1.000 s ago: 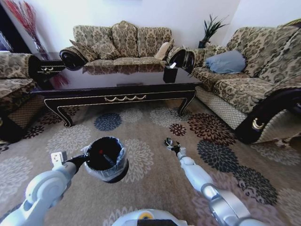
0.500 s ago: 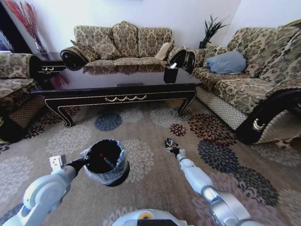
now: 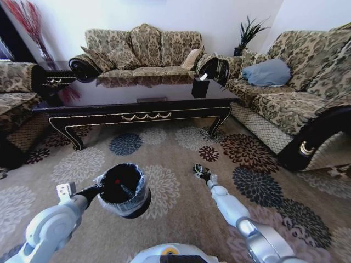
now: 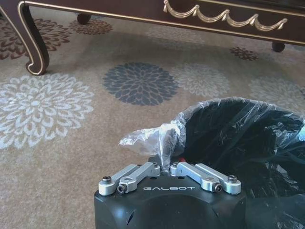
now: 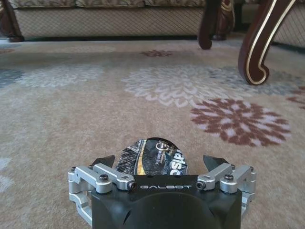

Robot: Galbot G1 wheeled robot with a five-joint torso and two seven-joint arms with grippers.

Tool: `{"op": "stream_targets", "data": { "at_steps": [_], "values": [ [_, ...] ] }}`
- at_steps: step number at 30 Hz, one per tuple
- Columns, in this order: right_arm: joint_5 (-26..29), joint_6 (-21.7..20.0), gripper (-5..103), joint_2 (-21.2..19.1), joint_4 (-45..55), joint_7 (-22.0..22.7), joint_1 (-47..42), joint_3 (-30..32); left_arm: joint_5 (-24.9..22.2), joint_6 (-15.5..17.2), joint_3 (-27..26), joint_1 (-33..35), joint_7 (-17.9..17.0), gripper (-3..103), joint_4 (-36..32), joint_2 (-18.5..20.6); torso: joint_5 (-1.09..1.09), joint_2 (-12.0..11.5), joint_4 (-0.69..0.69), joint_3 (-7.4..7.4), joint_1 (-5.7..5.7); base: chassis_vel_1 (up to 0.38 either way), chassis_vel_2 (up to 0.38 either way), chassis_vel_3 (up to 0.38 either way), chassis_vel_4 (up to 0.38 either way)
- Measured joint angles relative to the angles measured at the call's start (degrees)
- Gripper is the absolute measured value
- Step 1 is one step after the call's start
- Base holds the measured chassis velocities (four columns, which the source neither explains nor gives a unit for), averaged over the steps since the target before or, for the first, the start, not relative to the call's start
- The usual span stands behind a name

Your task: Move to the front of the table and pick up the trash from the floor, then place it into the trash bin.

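1. Head view: the table [image 3: 137,107] stands across the far side of the flowered carpet [image 3: 164,148], with sofas behind it and to either side, and a small black box [image 3: 199,86] on its glossy top.
2. The left gripper [image 3: 97,189] is clenched on the plastic liner of the trash bin [image 3: 124,189], which hangs at the end of the left arm above the carpet, tilted a little, its dark mouth open upward.
3. In the left wrist view the fingers [image 4: 143,172] meet on a bunched fold of the liner [image 4: 157,140] at the bin's rim.
4. The right gripper [image 3: 201,172] reaches forward, low over the carpet, to the right of the bin.
5. In the right wrist view its fingertips stand spread apart, and a piece of trash [image 5: 153,157], a dark printed wrapper, sits between them; whether it lies on the carpet or rests in the gripper, I cannot tell.
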Motion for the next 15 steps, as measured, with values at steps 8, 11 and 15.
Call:
{"op": "stream_targets", "data": {
  "at_steps": [8, 11, 15],
  "values": [
    [1.6, -3.2, 100, 1.0, -2.9, -0.2, 2.0, 0.3, -2.7, 0.0, -1.2, 0.0, -1.4, 4, -2.2, 2.1, 0.0, 0.0, 0.0, 0.01, 0.0, 0.0, 0.0, 0.0, 0.0],
    [1.8, -3.8, 94, 1.4, -3.4, -0.5, 2.3, 0.4, -3.6, 0.0, -1.2, -0.7, -2.2, 4, -2.8, 2.6, 0.0, 0.0, 0.0, 0.0, 0.0, 0.0, 0.0, 0.0, 0.0],
    [2.1, -4.0, 84, 1.5, -3.4, -0.6, 2.2, 0.5, -3.7, 0.0, -0.7, -0.8, -2.4, 4, -3.0, 2.5, 0.0, 0.0, 0.0, 0.0, 0.0, 0.0, 0.0, 0.0, 0.0]
  ]
}}
